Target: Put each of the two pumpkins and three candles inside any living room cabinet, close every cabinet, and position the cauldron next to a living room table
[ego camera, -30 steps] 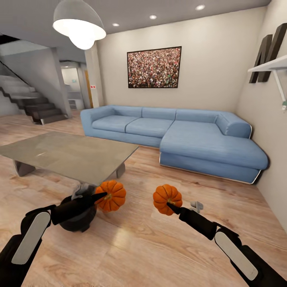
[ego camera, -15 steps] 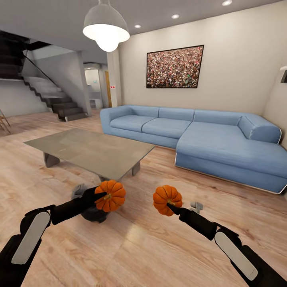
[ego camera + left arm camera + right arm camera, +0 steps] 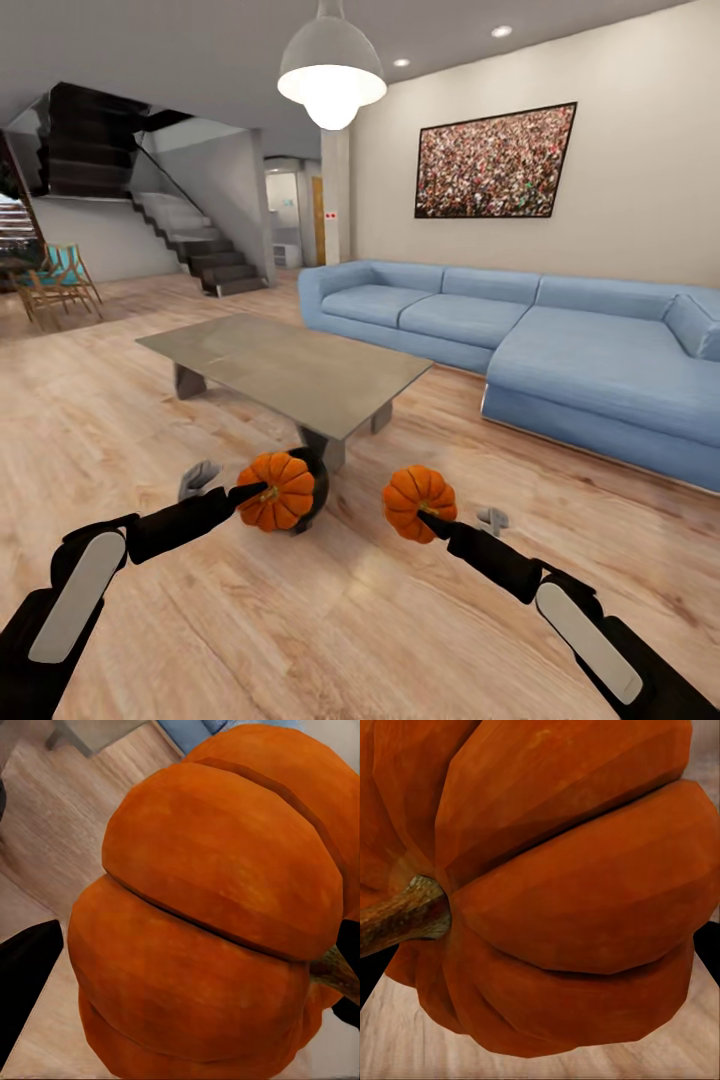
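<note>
My left gripper (image 3: 250,492) is shut on one orange pumpkin (image 3: 277,491), held above the floor. That pumpkin (image 3: 202,930) looms large in the left wrist view, with a black finger (image 3: 26,975) beside it. My right gripper (image 3: 425,518) is shut on the second pumpkin (image 3: 418,501), whose ribbed body (image 3: 570,892) and brown stem face the right wrist camera. The black cauldron (image 3: 316,480) stands on the floor just behind the left pumpkin, mostly hidden by it, near a corner of the beige-grey table (image 3: 290,368). Candles and cabinet are out of view.
A blue corner sofa (image 3: 540,340) runs along the far and right side. Dark stairs (image 3: 205,250) and wooden chairs (image 3: 55,285) are at the back left. A pendant lamp (image 3: 332,75) hangs over the table. Wooden floor (image 3: 330,620) stretches in front of me.
The camera has turned left, so the room has slid to the right in the picture. Both arms keep their pumpkins in the same pose. The cauldron now shows behind the left pumpkin.
</note>
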### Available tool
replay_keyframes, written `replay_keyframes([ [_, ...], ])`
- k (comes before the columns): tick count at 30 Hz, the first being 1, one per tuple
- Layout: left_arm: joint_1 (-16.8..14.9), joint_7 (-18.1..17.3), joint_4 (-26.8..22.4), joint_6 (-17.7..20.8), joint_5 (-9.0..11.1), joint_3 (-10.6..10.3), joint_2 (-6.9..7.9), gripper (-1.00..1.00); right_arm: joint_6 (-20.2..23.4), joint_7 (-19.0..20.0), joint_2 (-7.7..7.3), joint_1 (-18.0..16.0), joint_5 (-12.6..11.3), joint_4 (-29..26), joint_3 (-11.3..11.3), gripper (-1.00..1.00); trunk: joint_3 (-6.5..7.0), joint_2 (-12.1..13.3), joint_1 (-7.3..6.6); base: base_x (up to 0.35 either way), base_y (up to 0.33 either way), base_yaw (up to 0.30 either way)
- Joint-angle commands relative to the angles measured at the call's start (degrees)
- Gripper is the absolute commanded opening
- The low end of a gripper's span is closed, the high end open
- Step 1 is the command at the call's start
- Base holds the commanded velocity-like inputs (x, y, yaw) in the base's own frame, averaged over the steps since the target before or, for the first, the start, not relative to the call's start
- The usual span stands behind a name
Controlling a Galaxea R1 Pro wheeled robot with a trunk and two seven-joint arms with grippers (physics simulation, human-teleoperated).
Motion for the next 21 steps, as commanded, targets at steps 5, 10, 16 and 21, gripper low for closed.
replay_keyframes([
  [5, -0.1, -0.3, 0.4, 0.5, 0.4, 0.1, -0.02, -1.0, 0.1, -1.8, 0.18, -0.1, -0.6, -0.1, 0.1, -1.0, -0.25, 0.0, -0.04, -0.05, 0.049, 0.254],
  [10, -0.1, -0.3, 0.4, 0.5, 0.4, 0.2, -0.02, -1.0, 0.1, -3.6, 0.2, -0.1, -0.6, -0.3, 0.1, -1.0, -0.47, 0.0, -0.04, -0.09, 0.22, 0.245],
  [16, -0.1, -0.3, 0.4, 0.5, 0.3, 0.3, -0.02, -1.0, 0.0, -6.8, 0.36, -0.1, -0.4, -0.8, 0.2, -1.0, -0.73, 0.0, -0.04, 0.015, 0.211, 0.244],
  [21, -0.1, -0.3, 0.4, 0.4, 0.4, 0.3, -0.02, -1.0, 0.1, -7.0, 0.54, -0.1, -0.4, -0.9, 0.2, -1.0, -0.94, 0.0, -0.04, 0.069, 0.212, 0.244],
])
